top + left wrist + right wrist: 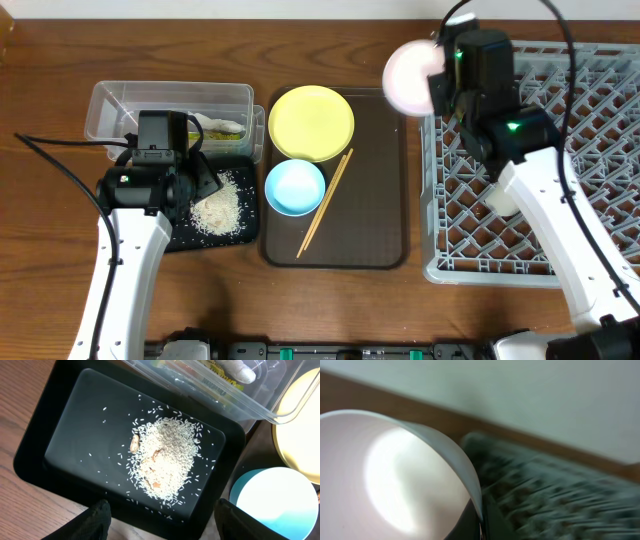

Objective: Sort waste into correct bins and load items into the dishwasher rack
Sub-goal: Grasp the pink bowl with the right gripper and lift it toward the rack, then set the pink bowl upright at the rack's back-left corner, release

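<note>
1. The table [60, 290] is showing brown wood with visible grain, smooth and faintly sheened.
2. The clear tub [110, 100] is looking like thin transparent plastic, glossy and catching highlights along its rim.
3. The black tray [65, 415] is reading as smooth plastic with a dull satin finish; the rice [165, 457] on it is lying dry, white and granular.
4. The yellow plate [311, 122] and light blue bowl [295, 186] are appearing smooth and softly matt.
5. The pinkish-white bowl [395, 485] is reflecting a bright patch — a smooth, glossy inside.
6. The chopsticks [312, 230] are looking like pale bare wood.
7. The serving tray [375, 200] is appearing dark brown and matt.
8. The rack [600, 90] is showing grey moulded plastic — matt.
</note>
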Controlling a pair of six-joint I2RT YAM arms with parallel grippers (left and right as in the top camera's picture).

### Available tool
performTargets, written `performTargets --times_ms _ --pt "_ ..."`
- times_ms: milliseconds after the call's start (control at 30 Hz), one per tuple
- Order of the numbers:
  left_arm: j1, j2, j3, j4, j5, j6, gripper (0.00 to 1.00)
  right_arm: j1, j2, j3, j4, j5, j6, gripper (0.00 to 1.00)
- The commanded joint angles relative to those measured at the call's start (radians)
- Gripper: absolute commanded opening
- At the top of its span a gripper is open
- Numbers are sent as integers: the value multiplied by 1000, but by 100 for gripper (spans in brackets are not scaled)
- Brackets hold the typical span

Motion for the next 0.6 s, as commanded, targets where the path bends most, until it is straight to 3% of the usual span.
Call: performTargets --times_ms 0,233,567 --pt "5 -5 7 -5 -2 -4 69 -30 32 0 66 219 -163 1" --pt "5 -5 7 3 -2 -4 69 -101 103 0 339 458 -206 1" --pt "5 -5 7 2 -2 -4 70 -120 294 0 436 617 -249 1"
